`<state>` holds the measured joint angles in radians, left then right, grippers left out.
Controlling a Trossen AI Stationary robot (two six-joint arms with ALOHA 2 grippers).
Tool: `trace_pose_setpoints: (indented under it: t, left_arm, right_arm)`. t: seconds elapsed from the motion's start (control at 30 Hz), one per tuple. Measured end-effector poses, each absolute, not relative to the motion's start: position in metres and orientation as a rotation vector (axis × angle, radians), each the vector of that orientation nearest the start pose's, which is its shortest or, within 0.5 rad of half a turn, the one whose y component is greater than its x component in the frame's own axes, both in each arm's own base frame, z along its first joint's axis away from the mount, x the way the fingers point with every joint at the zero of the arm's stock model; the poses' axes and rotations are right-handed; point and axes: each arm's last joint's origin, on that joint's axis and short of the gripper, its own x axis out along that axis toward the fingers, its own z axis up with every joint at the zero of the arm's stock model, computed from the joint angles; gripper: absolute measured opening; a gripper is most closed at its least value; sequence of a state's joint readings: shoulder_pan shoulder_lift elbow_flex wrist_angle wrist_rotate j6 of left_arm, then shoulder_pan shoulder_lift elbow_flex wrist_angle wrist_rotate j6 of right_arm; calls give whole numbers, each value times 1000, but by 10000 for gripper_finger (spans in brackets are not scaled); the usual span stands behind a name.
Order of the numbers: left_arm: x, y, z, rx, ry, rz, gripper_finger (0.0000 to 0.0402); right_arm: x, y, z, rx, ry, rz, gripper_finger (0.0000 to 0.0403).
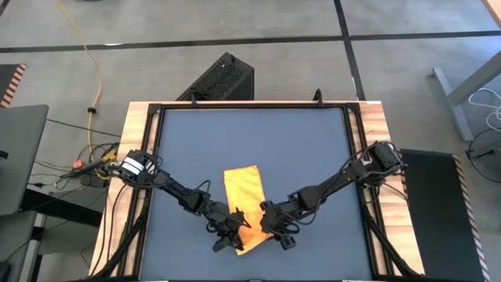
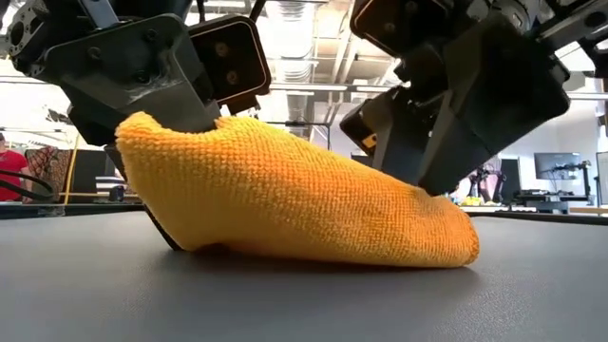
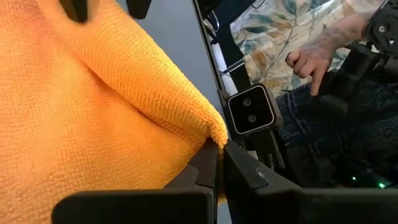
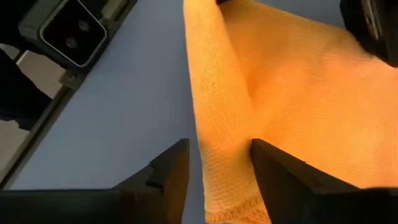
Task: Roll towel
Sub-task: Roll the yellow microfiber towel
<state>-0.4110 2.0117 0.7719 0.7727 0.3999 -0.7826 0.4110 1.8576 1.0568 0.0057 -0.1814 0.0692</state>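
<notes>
Left gripper [image 1: 232, 236] pinches a near corner of the towel [image 1: 243, 190], right gripper [image 1: 270, 223] spread astride its edge, long axis running front-to-back.

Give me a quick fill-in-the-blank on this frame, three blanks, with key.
1. The left tool is ____ on a corner of the towel.
2. The right tool is ____, its fingers either side of a towel edge.
3. The towel lies on the ____, its near end lifted off it.

Key: shut; open; table
</notes>
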Motion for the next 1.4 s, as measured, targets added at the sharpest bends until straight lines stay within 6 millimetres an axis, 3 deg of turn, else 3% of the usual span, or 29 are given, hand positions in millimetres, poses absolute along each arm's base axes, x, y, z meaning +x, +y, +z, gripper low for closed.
trace_pose_setpoints:
  t: [0.27, 0.43, 0.63, 0.9, 1.03, 1.2, 1.4]
  left_arm:
    - [320, -151, 88, -731, 759, -550, 0]
    - [320, -151, 88, -733, 758, -542, 4]
    - [321, -148, 91, -713, 753, -553, 44]
    - [320, -127, 123, -577, 682, -435, 69]
    - [316, -127, 140, -466, 621, -369, 67]
    - [312, -136, 145, -387, 567, -315, 66]
    - [307, -131, 132, -318, 650, -118, 66]
  right_arm:
    - [345, 158, 135, 80, 895, 533, 83]
    - [342, 163, 134, 216, 946, 529, 18]
    - [340, 164, 133, 337, 1017, 529, 30]
    - [338, 165, 132, 391, 1051, 540, 19]
    - [340, 160, 132, 447, 1079, 532, 22]
    - [345, 150, 133, 575, 1094, 486, 24]
    - [349, 144, 134, 734, 1128, 406, 24]
